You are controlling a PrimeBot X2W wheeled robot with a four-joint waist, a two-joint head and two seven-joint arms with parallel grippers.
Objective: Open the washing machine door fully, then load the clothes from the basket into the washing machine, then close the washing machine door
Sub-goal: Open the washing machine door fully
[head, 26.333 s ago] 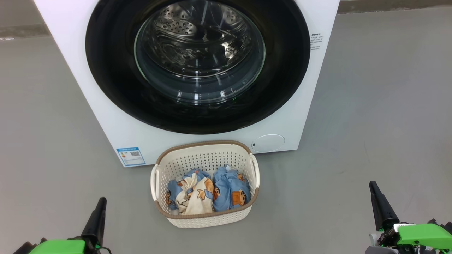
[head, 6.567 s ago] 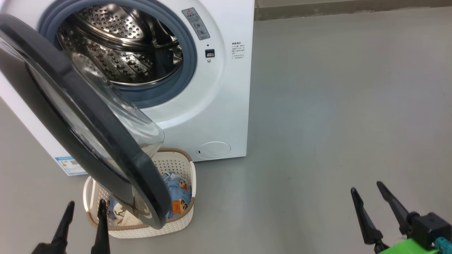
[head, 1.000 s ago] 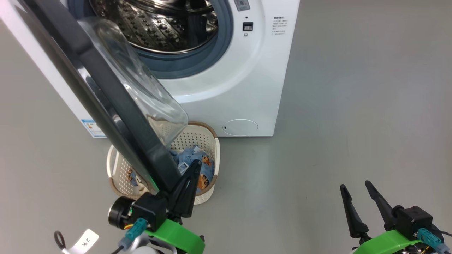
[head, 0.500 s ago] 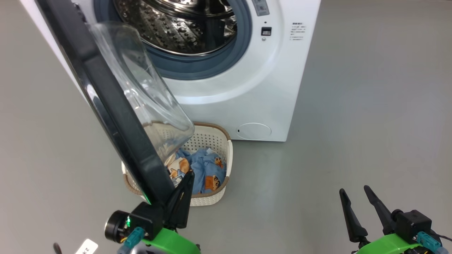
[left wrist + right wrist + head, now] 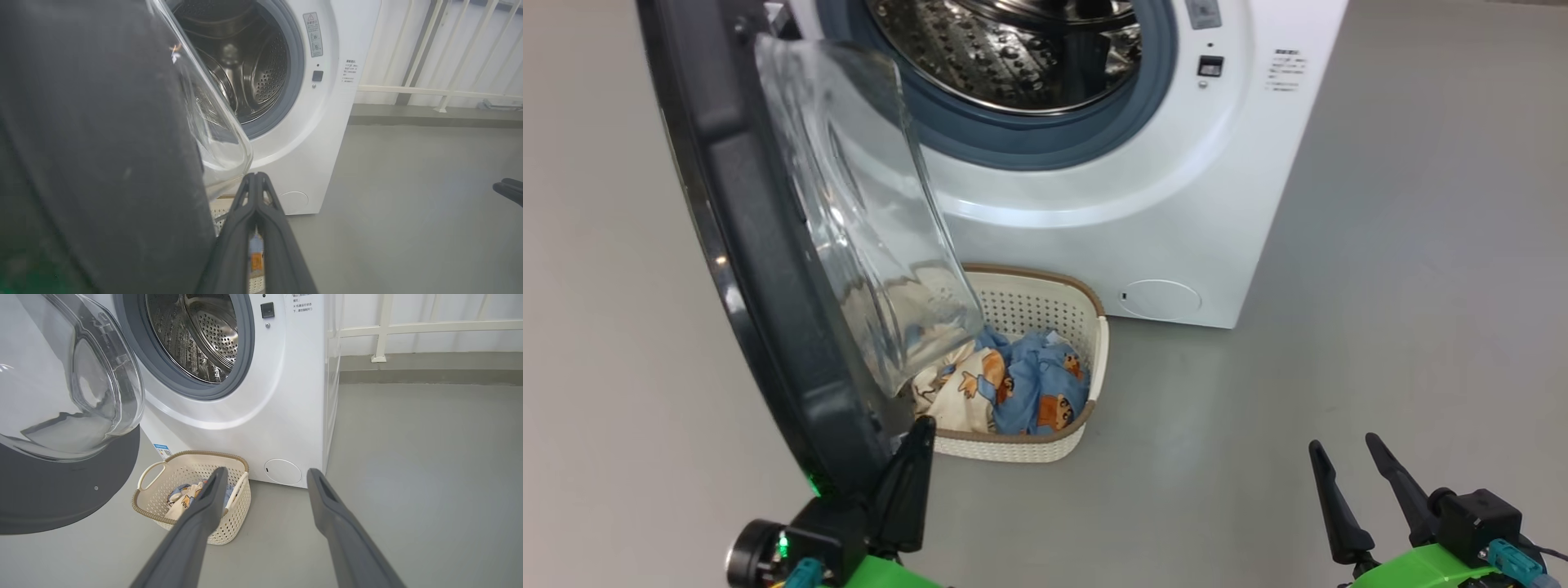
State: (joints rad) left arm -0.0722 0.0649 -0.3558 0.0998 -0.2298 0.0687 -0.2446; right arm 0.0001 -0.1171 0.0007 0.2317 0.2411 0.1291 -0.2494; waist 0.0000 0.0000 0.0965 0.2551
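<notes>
The washing machine (image 5: 1176, 204) shows its steel drum (image 5: 1029, 57), its opening uncovered. The washing machine door (image 5: 768, 269) hangs swung out to the left, its clear glass bowl (image 5: 874, 229) facing the machine. My left gripper (image 5: 923, 425) is shut with nothing in it, and its fingers lie against the inner side of the door's lower rim (image 5: 102, 163), tips (image 5: 255, 176) pointing at the machine. Before the machine stands the basket (image 5: 1013, 447), holding the clothes (image 5: 1029, 388). My right gripper (image 5: 1343, 445) hovers open low at the right, its fingers (image 5: 212, 490) aimed toward the machine's lower front.
Grey floor (image 5: 1380, 327) stretches open to the right of the machine. A white railing (image 5: 429, 87) and a low kerb run along the wall behind it. The door overhangs the basket's left end. The round flap (image 5: 1160, 298) sits low on the machine's front.
The door has swung further out to the left with my shut left gripper against its lower rim. More of the basket and clothes lies uncovered. The head camera has shifted.
</notes>
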